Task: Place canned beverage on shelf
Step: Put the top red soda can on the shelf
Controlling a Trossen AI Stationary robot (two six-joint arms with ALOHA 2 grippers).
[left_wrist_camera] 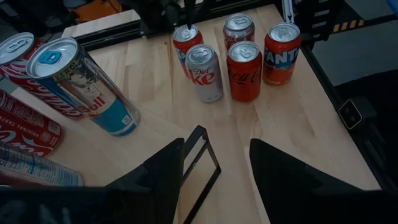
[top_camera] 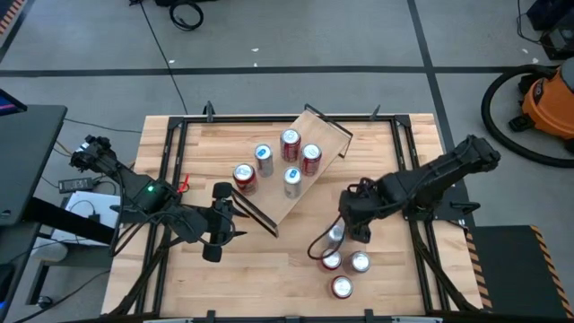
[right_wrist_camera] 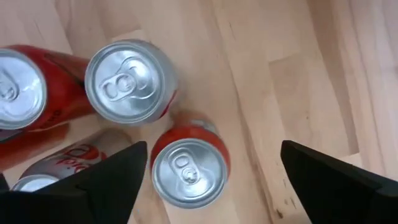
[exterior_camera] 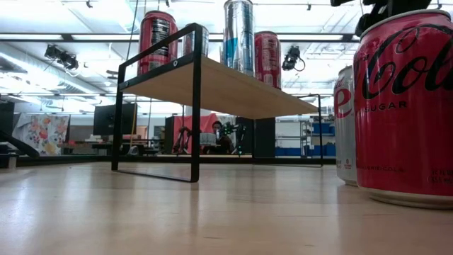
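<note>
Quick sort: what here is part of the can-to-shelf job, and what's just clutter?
Job:
- shelf, five cans already standing on it
- cluster of cans on the tabletop
- right end effector, open above that cluster
- left end effector, idle beside the shelf's near end

Clutter:
- orange vacuum on the floor
- cables on the floor

Left gripper hanging over wooden surface, fingers standing apart, nothing between; black shelf frame showing just beside one finger; Red Bull can standing close; farther off, Diet Coke can, Coca-Cola can, Fanta can clustering upright, not quite touching.
</note>
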